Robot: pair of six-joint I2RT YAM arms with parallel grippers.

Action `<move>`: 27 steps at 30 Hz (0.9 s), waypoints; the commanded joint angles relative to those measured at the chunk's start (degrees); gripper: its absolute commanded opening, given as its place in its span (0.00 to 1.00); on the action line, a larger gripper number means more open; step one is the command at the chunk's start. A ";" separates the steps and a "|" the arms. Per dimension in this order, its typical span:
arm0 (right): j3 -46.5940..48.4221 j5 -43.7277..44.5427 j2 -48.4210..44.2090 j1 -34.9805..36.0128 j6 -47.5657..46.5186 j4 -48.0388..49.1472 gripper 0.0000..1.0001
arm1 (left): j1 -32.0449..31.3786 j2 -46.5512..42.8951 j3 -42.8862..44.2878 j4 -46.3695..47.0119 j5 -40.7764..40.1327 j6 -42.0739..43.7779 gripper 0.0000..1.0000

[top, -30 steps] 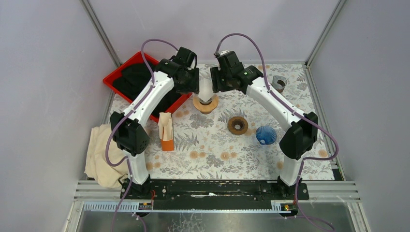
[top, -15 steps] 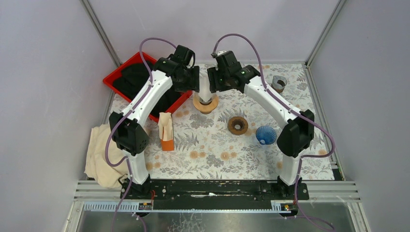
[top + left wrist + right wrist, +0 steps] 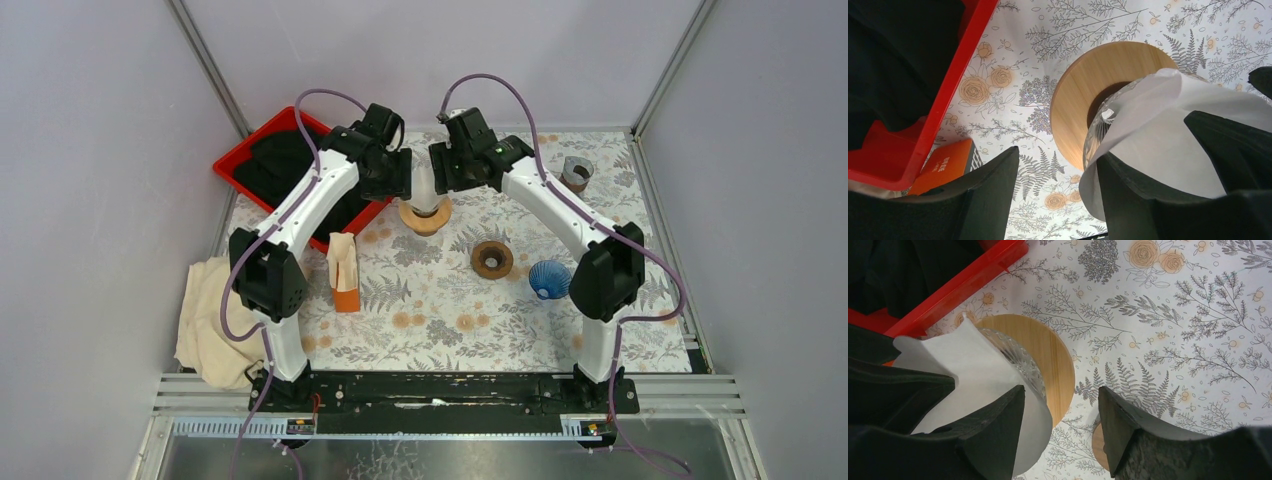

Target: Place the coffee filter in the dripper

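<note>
The white paper coffee filter (image 3: pixel 424 184) stands as a cone in the glass dripper (image 3: pixel 1096 129), which rests on a round wooden base (image 3: pixel 425 218) at the back middle of the mat. My left gripper (image 3: pixel 399 176) is open just left of the filter. Its right finger (image 3: pixel 1128 190) lies against the paper, and tablecloth, the base's edge and the filter's edge show in the gap of my left gripper (image 3: pixel 1058 156). My right gripper (image 3: pixel 441 170) is open on the filter's right side. Its left finger (image 3: pixel 993 435) rests against the filter (image 3: pixel 968 365), and the gap of my right gripper (image 3: pixel 1062 391) holds nothing.
A red tray (image 3: pixel 262 128) with black cloth sits at the back left. An orange box of filters (image 3: pixel 344 272) stands left of centre. A brown ring (image 3: pixel 491 259), a blue dripper (image 3: pixel 550 279) and a grey piece (image 3: pixel 577 172) lie to the right. A beige cloth (image 3: pixel 205 320) hangs off the left edge.
Both grippers opened a little wider and both arms shifted slightly downward. The filter stays seated in the dripper.
</note>
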 commanded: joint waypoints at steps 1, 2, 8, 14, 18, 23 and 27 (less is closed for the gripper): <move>0.02 -1.41 1.04 -0.36 -0.89 1.06 0.63 | 0.39 -0.07 -1.59 2.89 0.80 0.97 0.66; -0.11 -1.52 1.16 -0.37 -0.91 1.02 0.63 | 0.39 -0.14 -1.76 2.99 0.60 0.97 0.66; -0.96 -1.82 1.08 -0.35 -1.06 1.22 0.64 | 0.37 -0.09 -1.77 3.00 0.53 1.06 0.66; -1.37 -2.06 -0.33 -0.35 -1.51 1.47 0.66 | 0.79 -1.02 -0.77 2.94 1.22 0.89 0.68; -1.59 -2.64 -1.04 -0.37 -1.76 1.91 0.67 | 1.30 -2.25 0.03 3.55 2.41 0.27 0.69; -1.41 -3.32 -1.21 -0.37 -1.66 2.09 0.68 | 1.59 -4.15 -0.76 5.34 3.37 -0.53 0.70; -1.11 -3.62 -1.50 -0.37 -1.67 2.31 0.69 | 2.13 -5.48 -1.75 6.67 4.47 -1.26 0.71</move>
